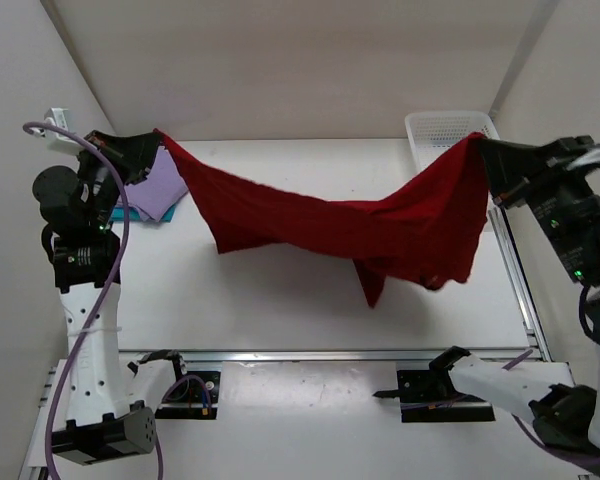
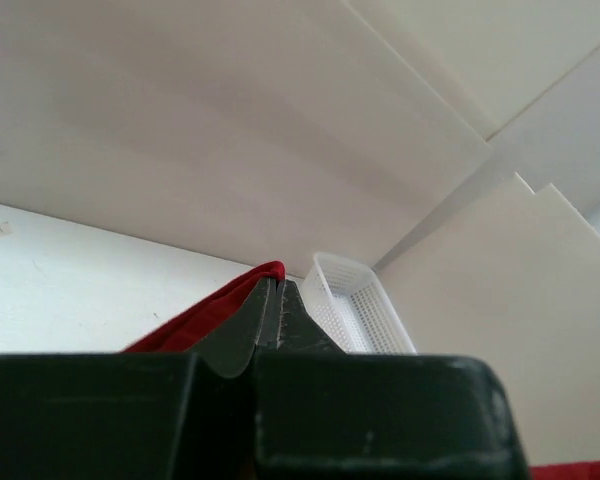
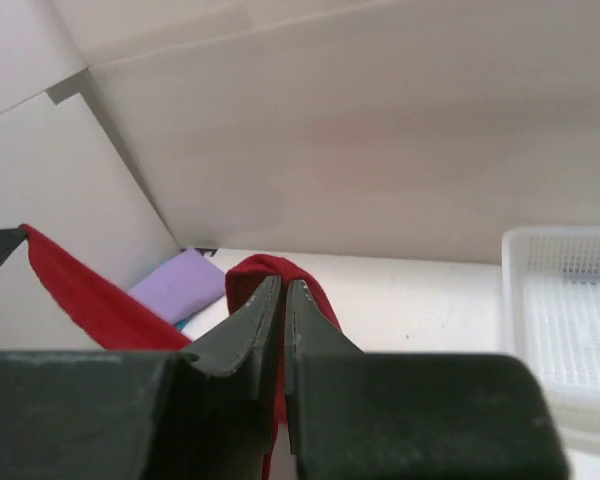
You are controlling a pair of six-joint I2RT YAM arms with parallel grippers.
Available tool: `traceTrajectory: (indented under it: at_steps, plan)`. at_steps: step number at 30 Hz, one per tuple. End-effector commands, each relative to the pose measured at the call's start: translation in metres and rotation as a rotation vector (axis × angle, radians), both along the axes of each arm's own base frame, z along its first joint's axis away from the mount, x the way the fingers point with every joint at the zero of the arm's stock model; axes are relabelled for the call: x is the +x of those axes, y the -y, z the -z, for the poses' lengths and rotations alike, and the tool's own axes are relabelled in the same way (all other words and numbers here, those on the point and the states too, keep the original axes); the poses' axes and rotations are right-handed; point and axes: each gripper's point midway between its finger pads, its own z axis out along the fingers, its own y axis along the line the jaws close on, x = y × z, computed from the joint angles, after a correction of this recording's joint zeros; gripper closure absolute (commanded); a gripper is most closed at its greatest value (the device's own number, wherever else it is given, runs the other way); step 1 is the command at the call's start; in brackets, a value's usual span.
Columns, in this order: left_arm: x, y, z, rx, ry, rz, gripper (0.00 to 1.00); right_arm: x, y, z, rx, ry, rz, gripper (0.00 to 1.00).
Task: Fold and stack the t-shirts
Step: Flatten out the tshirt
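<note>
The dark red t-shirt is hanging in the air, strung between the 2 arms like a slack hammock over the white table. Its top edge is starting high at the far left, sagging through the middle and climbing again at the far right. The lower folds are drooping toward the tabletop, with 1 pointed corner hanging lowest, right of centre. From here I cannot tell whether that corner is touching the surface.

The left gripper is clenched on the shirt's left end, and its wrist view is showing red cloth pinched between the closed fingertips. The right gripper is clamped on the other end in the same way, with a fold of red bulging over its tips.

The lavender t-shirt is lying flat on the table at the far left, just below the left gripper. The teal t-shirt is peeking out from under its near edge.

The white mesh basket is sitting in the far right corner, and the raised right end of the red shirt is crossing in front of its near rim.

A wide stretch of bare tabletop is lying between the hanging cloth and the metal rail along the near side. Pale walls are closing in at the left, right and back.
</note>
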Motion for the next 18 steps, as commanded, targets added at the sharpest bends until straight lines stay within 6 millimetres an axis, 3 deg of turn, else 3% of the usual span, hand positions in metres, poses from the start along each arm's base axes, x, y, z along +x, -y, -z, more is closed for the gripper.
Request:
traceTrajectory:
  at_steps: [1, 2, 3, 4, 7, 8, 9, 10, 11, 12, 13, 14, 15, 16, 18]
  plan:
    - [0.021, -0.004, 0.023, -0.020, -0.102, 0.011, 1.00, 0.084, -0.029, 0.051, -0.233, -0.137, 0.128, 1.00]
    - [0.032, -0.006, 0.039, -0.023, -0.141, 0.001, 1.00, 0.103, -0.014, 0.050, -0.235, -0.134, 0.140, 1.00]
    - [0.036, -0.007, 0.049, -0.009, -0.159, -0.008, 1.00, 0.120, -0.034, 0.059, -0.225, -0.152, -0.011, 1.00]
    - [0.047, -0.005, 0.065, -0.011, -0.195, -0.007, 1.00, 0.141, -0.021, 0.063, -0.163, -0.167, -0.065, 1.00]
    - [0.074, 0.001, 0.106, 0.012, -0.268, -0.036, 1.00, 0.196, -0.011, 0.102, -0.126, -0.238, -0.100, 1.00]
    - [0.088, 0.006, 0.122, 0.021, -0.316, -0.029, 1.00, 0.223, -0.011, 0.120, -0.128, -0.299, -0.109, 1.00]
    - [0.098, 0.002, 0.131, 0.036, -0.338, -0.045, 1.00, 0.231, -0.013, 0.105, -0.123, -0.271, -0.124, 1.00]
    - [0.116, 0.009, 0.140, 0.043, -0.370, -0.031, 1.00, 0.260, -0.004, 0.132, -0.117, -0.350, -0.109, 1.00]
    - [0.136, 0.008, 0.144, 0.042, -0.395, -0.030, 1.00, 0.286, -0.005, 0.137, -0.111, -0.372, -0.114, 1.00]
    - [0.150, 0.014, 0.168, 0.033, -0.458, 0.003, 1.00, 0.289, -0.005, 0.100, -0.097, -0.287, -0.137, 1.00]
    - [0.161, 0.010, 0.143, 0.007, -0.414, 0.006, 1.00, 0.313, -0.004, 0.112, -0.067, -0.311, -0.137, 1.00]
    - [0.176, 0.012, 0.133, -0.020, -0.401, 0.018, 1.00, 0.320, -0.008, 0.100, -0.041, -0.251, -0.171, 1.00]
    - [0.184, 0.014, 0.124, -0.026, -0.381, 0.031, 1.00, 0.321, 0.004, 0.088, 0.006, -0.226, -0.164, 1.00]
    - [0.189, 0.013, 0.091, -0.033, -0.313, 0.026, 1.00, 0.327, 0.010, 0.077, 0.024, -0.185, -0.169, 1.00]
    - [0.202, 0.009, 0.028, -0.037, -0.186, 0.011, 1.00, 0.323, 0.019, 0.031, 0.086, -0.061, -0.175, 1.00]
